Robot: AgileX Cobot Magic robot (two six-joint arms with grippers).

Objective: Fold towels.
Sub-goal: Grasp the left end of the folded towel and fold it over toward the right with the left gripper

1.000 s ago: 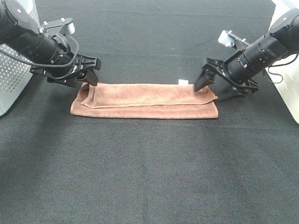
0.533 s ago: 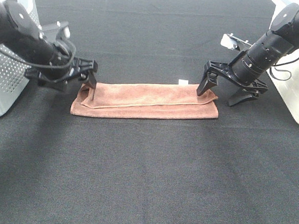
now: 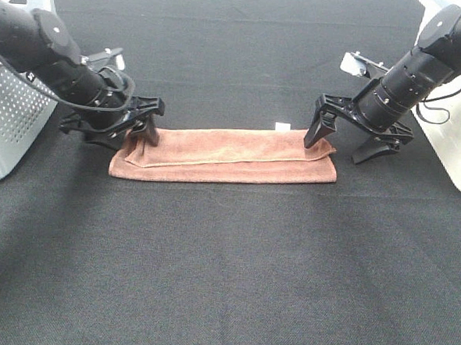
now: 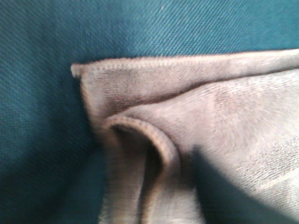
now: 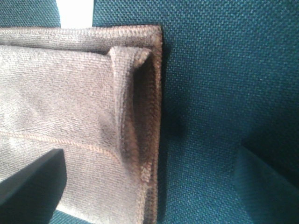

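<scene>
A: How does the towel [image 3: 224,155] look?

B: Reddish-brown, plush, folded into one long narrow strip. It lies flat across the middle of the black-covered table [image 3: 225,266], running from one arm to the other. The upper layer is a little narrower, so its stitched hem runs lengthwise and a band of the lower layer shows along the near side.

A: And the ends?

B: Not pressed flat. In both wrist views the upper layer bulges up at the corner and leaves a small dark pocket under its hem.

A: What about the right gripper [image 3: 338,148]?

B: Spread wide. In its wrist view the two black fingers [image 5: 32,184] stand far apart, one over the towel's end and the other out over bare table beyond the towel's edge. Nothing is between them but that end of cloth, and it is not pinched. From above, the inner tip comes down at the far corner of the towel; I can't tell if it presses on it.

A: The left gripper [image 3: 143,132]?

B: Down at the towel's other end, tips right at the cloth. Its wrist view shows two dark blurred fingers, one on each side of the towel's folded end, about half open, but I cannot tell whether it grips anything.

A: Any label or writing?

B: A small white tag [image 3: 282,126] pokes out from the far edge near the right end. No print on it can be read
</scene>
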